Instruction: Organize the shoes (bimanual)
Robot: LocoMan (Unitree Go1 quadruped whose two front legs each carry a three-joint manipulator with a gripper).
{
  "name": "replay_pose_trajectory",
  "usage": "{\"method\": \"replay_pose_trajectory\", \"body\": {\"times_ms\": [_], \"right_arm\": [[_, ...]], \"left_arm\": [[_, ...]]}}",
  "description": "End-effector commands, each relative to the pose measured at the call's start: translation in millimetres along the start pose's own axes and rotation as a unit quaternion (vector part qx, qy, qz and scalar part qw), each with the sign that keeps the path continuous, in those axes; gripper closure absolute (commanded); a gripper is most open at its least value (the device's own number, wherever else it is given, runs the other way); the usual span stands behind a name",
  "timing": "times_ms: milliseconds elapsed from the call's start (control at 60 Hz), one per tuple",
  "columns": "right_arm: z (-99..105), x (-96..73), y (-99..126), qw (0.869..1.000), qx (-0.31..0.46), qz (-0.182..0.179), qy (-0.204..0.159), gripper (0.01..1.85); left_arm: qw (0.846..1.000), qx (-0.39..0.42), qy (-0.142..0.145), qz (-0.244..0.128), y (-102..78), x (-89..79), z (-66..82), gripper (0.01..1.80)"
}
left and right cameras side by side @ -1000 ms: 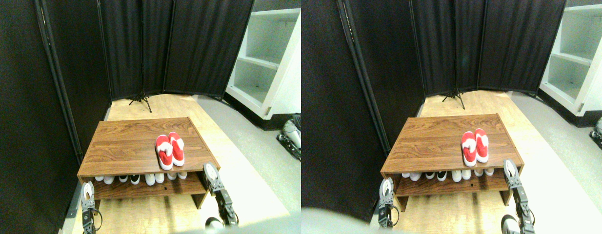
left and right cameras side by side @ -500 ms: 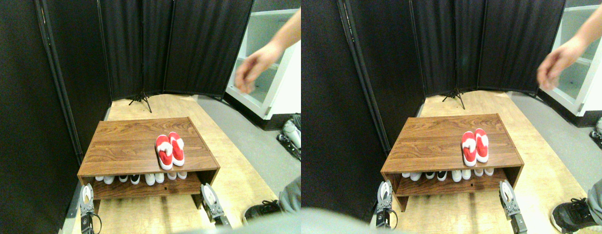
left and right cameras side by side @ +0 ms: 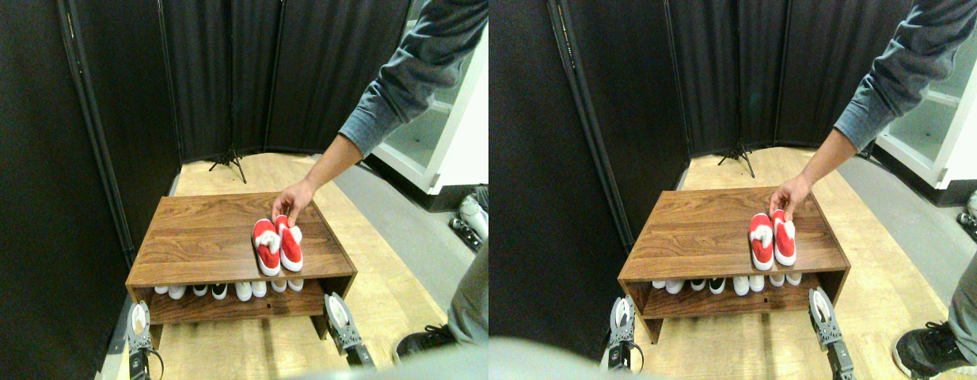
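Black folding fabric screen point(left and right cameras side by side: 219, 79) filling the back and left, white open shelving unit point(left and right cameras side by side: 449, 119) off at the right. Low wooden shoe rack with a walnut-grain top point(left and right cameras side by side: 203, 237) sitting in the middle on the light wood floor point(left and right cameras side by side: 378, 277), grey strip of flooring point(left and right cameras side by side: 409, 229) running along its right. Person's arm in a grey-blue sleeve point(left and right cameras side by side: 409, 71) coming down from the upper right, grey trouser leg point(left and right cameras side by side: 471, 305) and black sneaker point(left and right cameras side by side: 421, 342) at the lower right. Person's hand point(left and right cameras side by side: 290, 202) down at the heel end of the pair of small bright red slip-on shoes with white sole edges point(left and right cameras side by side: 277, 245), fingers curled down onto the back of the right-hand one, looks like touching or lightly pinching it, can't tell for sure. Red pair side by side and touching, toes aimed at the rack's front edge, parked on the right half of the top, closer to the front right corner than to the back edge. Row of white and black shoe toes point(left and right cameras side by side: 227, 289) poking out on the lower shelf under the front edge. Left gripper point(left and right cameras side by side: 138, 321) low beside the rack's front left corner, right gripper point(left and right cameras side by side: 337, 315) just off the front right corner, both clear of the shoes; too small to say anything about how they're set. Little black tripod foot point(left and right cameras side by side: 229, 162) back by the screen.
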State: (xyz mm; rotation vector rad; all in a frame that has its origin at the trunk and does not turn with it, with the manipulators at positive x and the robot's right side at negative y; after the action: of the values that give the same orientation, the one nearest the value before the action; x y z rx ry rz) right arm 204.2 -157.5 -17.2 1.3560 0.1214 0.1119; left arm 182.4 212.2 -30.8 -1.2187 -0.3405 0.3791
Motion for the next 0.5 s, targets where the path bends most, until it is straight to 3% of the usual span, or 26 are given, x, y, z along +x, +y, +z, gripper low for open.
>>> {"method": "replay_pose_trajectory", "body": {"times_ms": [17, 500], "right_arm": [[0.1, 1.4, 6.5, 1.000, -0.011, 0.022, -0.006, 1.85], [-2.3, 0.1, 8.5, 1.000, -0.006, 0.010, -0.006, 1.85]], "left_arm": [[1.000, -0.009, -0.001, -0.027, -8.8, 2.8, 0.8, 1.80], [1.000, -0.015, 0.000, -0.023, -9.0, 7.0, -0.2, 1.80]]}}
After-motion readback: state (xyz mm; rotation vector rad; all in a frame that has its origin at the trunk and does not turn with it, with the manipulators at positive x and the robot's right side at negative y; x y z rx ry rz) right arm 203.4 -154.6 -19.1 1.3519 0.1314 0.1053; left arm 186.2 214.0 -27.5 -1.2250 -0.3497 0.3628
